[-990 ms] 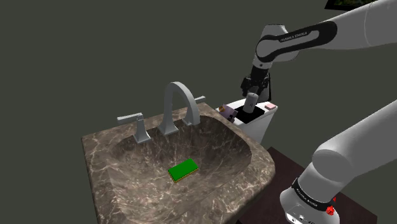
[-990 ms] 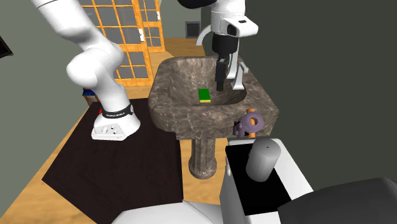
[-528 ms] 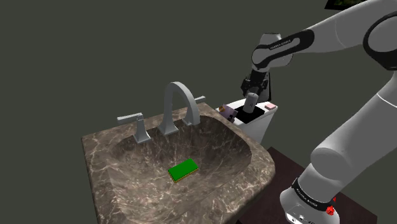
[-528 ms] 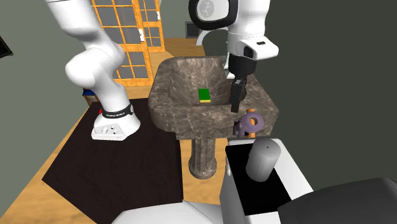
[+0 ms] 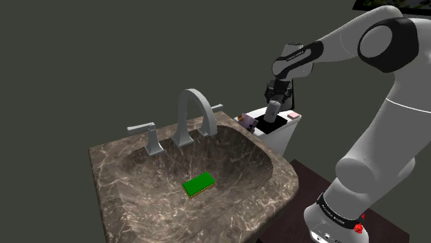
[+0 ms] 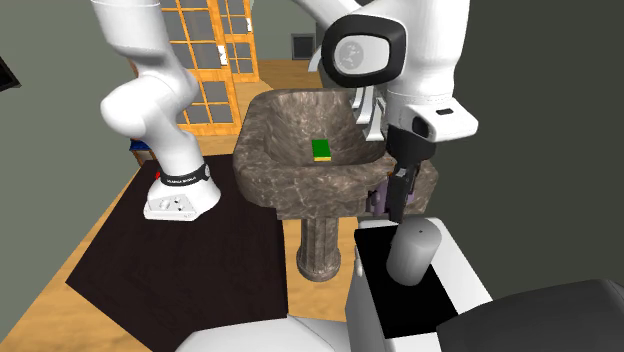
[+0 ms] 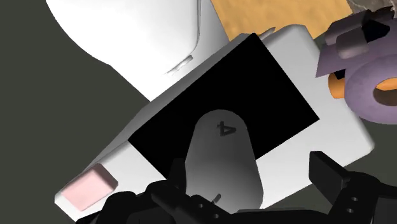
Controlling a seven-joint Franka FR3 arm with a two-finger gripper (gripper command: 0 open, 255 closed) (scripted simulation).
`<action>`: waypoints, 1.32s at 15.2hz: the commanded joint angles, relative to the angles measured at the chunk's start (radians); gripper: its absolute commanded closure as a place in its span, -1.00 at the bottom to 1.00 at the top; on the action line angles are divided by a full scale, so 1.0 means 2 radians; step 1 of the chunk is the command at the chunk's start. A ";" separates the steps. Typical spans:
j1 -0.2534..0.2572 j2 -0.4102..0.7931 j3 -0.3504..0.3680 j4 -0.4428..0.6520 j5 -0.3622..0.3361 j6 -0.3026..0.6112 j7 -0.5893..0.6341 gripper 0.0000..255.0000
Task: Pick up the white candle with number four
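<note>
Hanging with fingers apart, the hand (image 6: 400, 195) has been shifted off the sink (image 6: 262, 172) rim to 12 o'clock of the candle (image 6: 413, 250) in the second exterior view. The candle, marked 4, is stood unheld on the tank's black top (image 6: 385, 292).

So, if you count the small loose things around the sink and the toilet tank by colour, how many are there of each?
Green: 1, the sponge.
Pale grey: 1, the candle marked 4.
Pink: 1, the small block.
Purple with orange: 1, the ring-shaped object.
Total: 4.
</note>
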 commanded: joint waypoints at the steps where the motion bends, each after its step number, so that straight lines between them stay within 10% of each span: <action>1: -0.009 0.028 -0.008 0.018 0.001 0.017 0.005 -1.00; 11: -0.012 0.061 -0.007 0.003 0.007 0.065 0.006 -1.00; 12: -0.012 0.061 -0.007 0.004 0.007 0.064 0.006 1.00; 20: -0.012 0.062 -0.007 0.005 0.008 0.065 0.005 1.00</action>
